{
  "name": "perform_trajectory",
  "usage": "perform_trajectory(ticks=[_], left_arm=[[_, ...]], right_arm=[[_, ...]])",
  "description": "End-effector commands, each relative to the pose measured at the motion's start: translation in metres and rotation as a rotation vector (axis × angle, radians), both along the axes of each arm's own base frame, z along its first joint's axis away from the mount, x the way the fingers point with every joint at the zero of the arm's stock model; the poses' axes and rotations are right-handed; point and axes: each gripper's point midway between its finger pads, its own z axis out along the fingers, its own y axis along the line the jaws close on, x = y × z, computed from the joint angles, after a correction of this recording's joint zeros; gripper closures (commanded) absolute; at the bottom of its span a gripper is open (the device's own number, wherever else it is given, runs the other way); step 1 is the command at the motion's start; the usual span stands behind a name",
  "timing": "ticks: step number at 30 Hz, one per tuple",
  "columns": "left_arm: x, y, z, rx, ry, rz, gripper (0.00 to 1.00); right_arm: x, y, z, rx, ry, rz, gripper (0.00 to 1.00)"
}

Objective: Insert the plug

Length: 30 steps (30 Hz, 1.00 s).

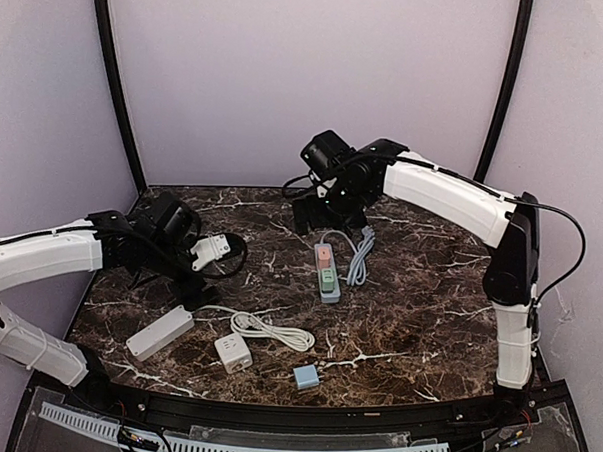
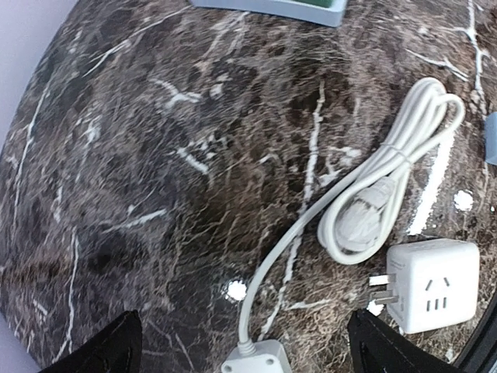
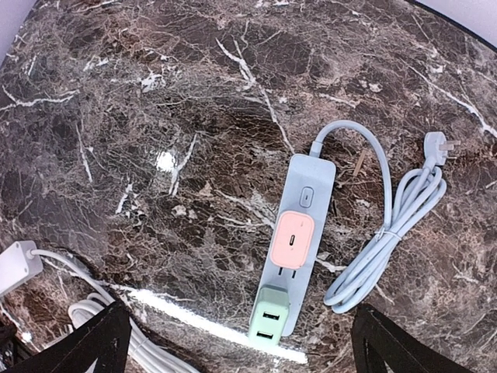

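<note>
— Left gripper (image 2: pixel 248 343)?
— Jaws spread wide, empty; the white cube plug (image 2: pixel 435 284) lies just ahead of one fingertip.
— Right gripper (image 3: pixel 241 342)?
— Also spread, holding nothing — the blue power strip (image 3: pixel 311 175) lies ahead, between its fingers.

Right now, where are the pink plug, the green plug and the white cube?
pink plug (image 3: pixel 293 241): right wrist view, top face.
green plug (image 3: pixel 269 317): right wrist view, top face.
white cube (image 2: pixel 435 284): left wrist view, socket face.
</note>
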Motion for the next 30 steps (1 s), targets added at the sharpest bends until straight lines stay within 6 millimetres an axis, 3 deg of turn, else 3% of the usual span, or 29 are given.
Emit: perform_trajectory(ticks=[1, 6, 11, 18, 26, 30], left_arm=[[-0.017, -0.049, 0.011, -0.108, 0.098, -0.289, 0.07], [-0.021, -0.081, -0.002, -0.117, 0.166, -0.444, 0.11], [-0.028, -0.105, -0.007, -0.102, 0.167, -0.613, 0.13], [-0.041, -0.133, -0.043, 0.001, 0.237, -0.766, 0.14], [-0.057, -0.154, -0.079, 0.051, 0.259, -0.829, 0.2], [-0.048, -0.159, -0.09, 0.074, 0.22, -0.807, 0.34]], right_arm=[[-0.003, -0.011, 0.009, -0.051, -0.058, 0.04, 0.02], [0.006, -0.038, 0.016, -0.119, -0.088, -0.017, 0.01], [0.015, -0.066, 0.032, -0.074, -0.087, -0.096, 0.02], [0.009, -0.1, 0.033, -0.054, -0.049, -0.15, 0.01], [-0.007, -0.111, 0.026, -0.033, 0.002, -0.188, 0.01], [-0.01, -0.112, 0.028, -0.021, 0.011, -0.192, 0.01]])
